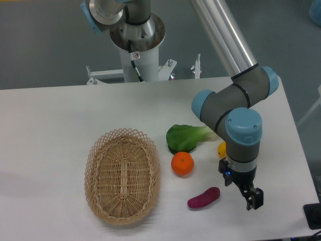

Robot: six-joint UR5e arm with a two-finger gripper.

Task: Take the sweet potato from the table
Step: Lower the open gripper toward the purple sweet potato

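Gripper (252,197) right of sweet potato (203,198) (apart), jaw spacing indiscernible; no legible writing.

Arm bent down, gripper (252,197) low, jaws' state unclear

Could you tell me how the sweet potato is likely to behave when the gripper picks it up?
The sweet potato looks smooth and rounded, so it may slip or roll on the table. Its small, curved shape suggests it is light and probably stiff.

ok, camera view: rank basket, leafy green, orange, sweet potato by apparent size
1. wicker basket, clearly largest
2. leafy green
3-4. sweet potato and orange look close: the potato is longer but thinner, so I won't rank them.
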